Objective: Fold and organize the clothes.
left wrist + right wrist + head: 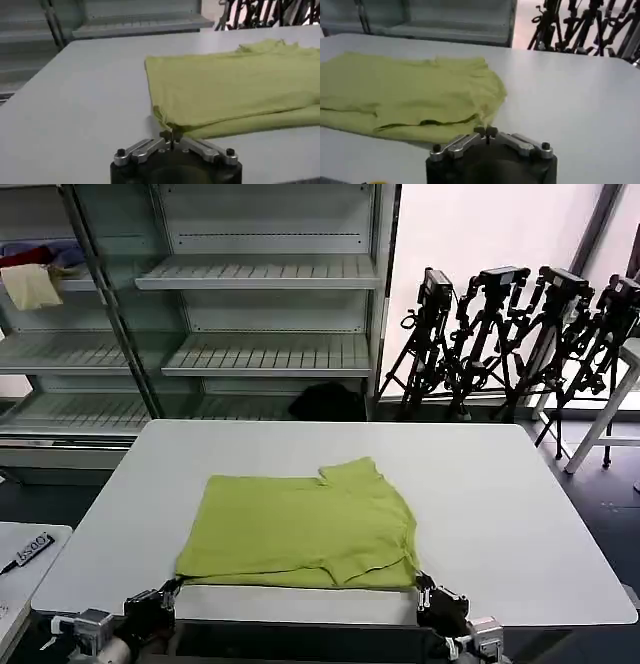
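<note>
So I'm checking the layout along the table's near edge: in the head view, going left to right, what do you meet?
Left gripper, shut on the shirt's near left corner → lime yellow-green shirt, folded flat on the white table → right gripper, shut at the shirt's near right corner.

Your left claw (171,135) has a round black body with two flat silver finger links forming a shallow V, each carrying a dark screw near its outer end. Your right claw (487,131) is built the same way: black housing, silver links, two dark screws. At the lower edge of the head view, both wrists look black with silver-grey metal fittings.
</note>
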